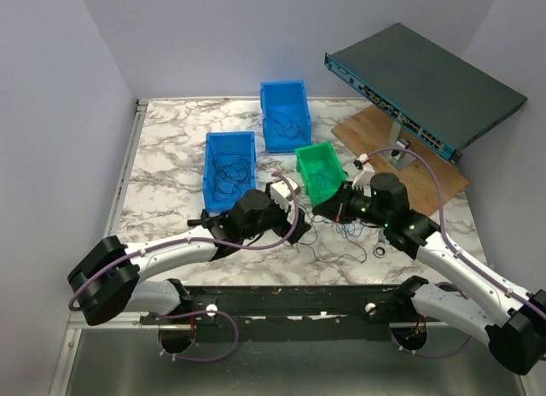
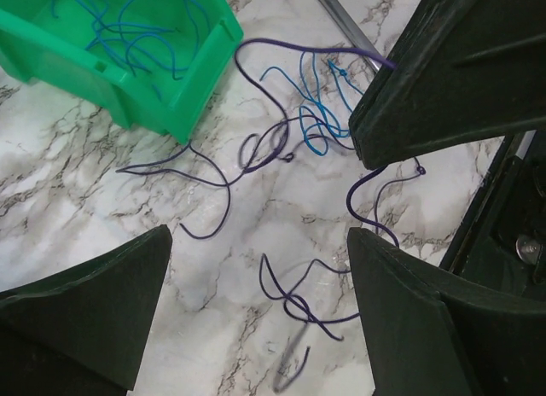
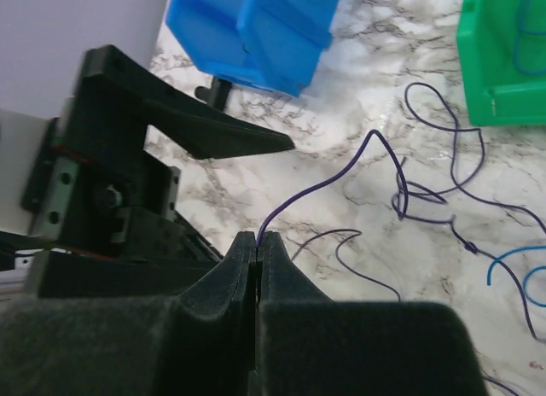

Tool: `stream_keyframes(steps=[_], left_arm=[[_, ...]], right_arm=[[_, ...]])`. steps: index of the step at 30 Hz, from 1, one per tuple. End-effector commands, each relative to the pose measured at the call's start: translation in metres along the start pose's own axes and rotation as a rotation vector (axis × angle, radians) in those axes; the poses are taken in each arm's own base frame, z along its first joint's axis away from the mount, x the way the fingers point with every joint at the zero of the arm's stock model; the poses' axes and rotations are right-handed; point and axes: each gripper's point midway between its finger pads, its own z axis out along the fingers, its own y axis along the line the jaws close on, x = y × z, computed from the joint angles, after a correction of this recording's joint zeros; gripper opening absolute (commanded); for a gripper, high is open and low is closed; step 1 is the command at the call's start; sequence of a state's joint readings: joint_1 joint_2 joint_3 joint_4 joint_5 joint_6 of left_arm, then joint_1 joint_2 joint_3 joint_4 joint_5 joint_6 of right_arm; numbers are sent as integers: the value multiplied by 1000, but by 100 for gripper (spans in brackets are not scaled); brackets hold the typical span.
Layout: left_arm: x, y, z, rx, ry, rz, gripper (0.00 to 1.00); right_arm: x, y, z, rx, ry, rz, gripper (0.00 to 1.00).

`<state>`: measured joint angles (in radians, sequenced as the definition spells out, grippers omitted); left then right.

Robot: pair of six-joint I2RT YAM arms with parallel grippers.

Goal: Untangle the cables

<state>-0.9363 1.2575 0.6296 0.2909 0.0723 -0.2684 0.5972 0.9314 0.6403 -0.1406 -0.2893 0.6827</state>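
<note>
The marbled table (image 1: pixel 171 131) is carrying a blue bin (image 1: pixel 229 165), a second blue bin (image 1: pixel 284 114), a green bin (image 1: pixel 319 170), a wooden board (image 1: pixel 354 131), a wrench (image 2: pixel 341 16), and loose cables (image 2: pixel 277 144) sprawling beside the green bin.

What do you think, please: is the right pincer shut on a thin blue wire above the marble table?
Wrong colour: the right pincer is shut on a thin dark purple wire above the marble table, as the right wrist view shows.

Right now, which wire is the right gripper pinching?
The dark purple wire, clamped partway along in the shut right gripper; the blue wires lie ungripped.
</note>
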Motion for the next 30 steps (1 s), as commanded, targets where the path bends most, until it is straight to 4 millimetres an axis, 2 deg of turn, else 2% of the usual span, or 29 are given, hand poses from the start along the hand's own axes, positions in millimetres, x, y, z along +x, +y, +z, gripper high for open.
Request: stream_keyframes(steps=[1, 7, 9, 15, 21, 26, 30], left_arm=[[-6, -20, 4, 110, -10, 22, 86], [-7, -33, 4, 188, -20, 23, 86], [-7, -32, 5, 178, -19, 22, 88], [-5, -8, 12, 52, 9, 0, 94], [-6, -16, 14, 100, 4, -5, 97], [-14, -30, 4, 181, -58, 4, 97], [-18, -30, -9, 185, -116, 16, 99]], right_arm=[[-5, 30, -9, -108, 21, 6, 1], [-7, 40, -9, -153, 26, 18, 1], [-7, 43, -9, -164, 33, 17, 1], [-5, 53, -14, -207, 56, 20, 1], [-4, 57, -17, -225, 52, 44, 1], [-6, 45, -13, -171, 27, 40, 1], [-8, 41, -11, -149, 16, 36, 1]])
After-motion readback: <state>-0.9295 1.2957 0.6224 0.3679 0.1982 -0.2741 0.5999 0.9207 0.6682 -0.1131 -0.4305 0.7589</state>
